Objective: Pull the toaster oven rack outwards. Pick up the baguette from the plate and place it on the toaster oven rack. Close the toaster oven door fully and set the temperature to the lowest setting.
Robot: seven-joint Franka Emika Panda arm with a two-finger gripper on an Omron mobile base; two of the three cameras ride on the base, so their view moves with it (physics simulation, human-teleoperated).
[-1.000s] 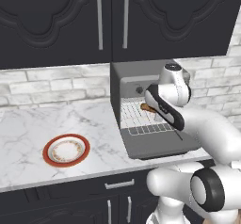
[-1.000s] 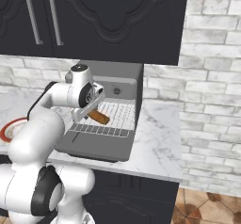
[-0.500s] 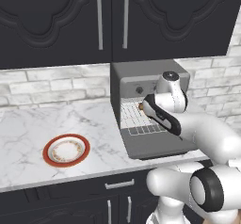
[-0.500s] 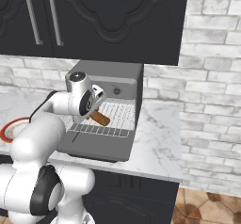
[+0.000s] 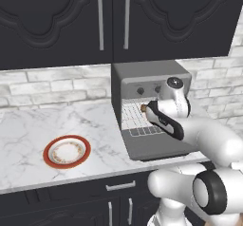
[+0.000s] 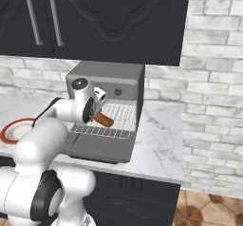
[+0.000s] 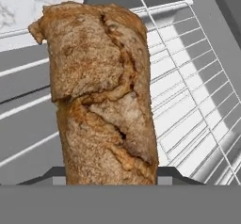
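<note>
- Count of things: one toaster oven, one toaster oven rack, one baguette, one plate, three knobs in a row on the oven's front, and two cupboard handles on the dark cabinets above.
- One toaster oven door hangs open, lying flat out over the worktop in front of the oven's mouth.
- Rack sits pulled outwards from the oven, its front edge over the open door; its thin silvery wires form a rectangular grid.
- White arm rises from the base, bends at a large dark joint and reaches forward and down toward the oven's opening; the hand tilts down over the rack.
- Pincer is clamped partway on the baguette, holding it around its middle; in the hand view the loaf rises from between the fingertips, which it hides.
- Baguette is held above the rack, at the oven's mouth; whether its far end touches the wires cannot be told.
- Loaf looks golden-brown and rough, with a deep crack running down its crust and a ragged, torn top end.
- Plate lies on the marble worktop well apart from the oven, to the arm's left; its red-orange rim rings a white, faintly patterned centre with nothing on it.
- Oven is a boxy matte grey unit standing against the pale brick wall.
</note>
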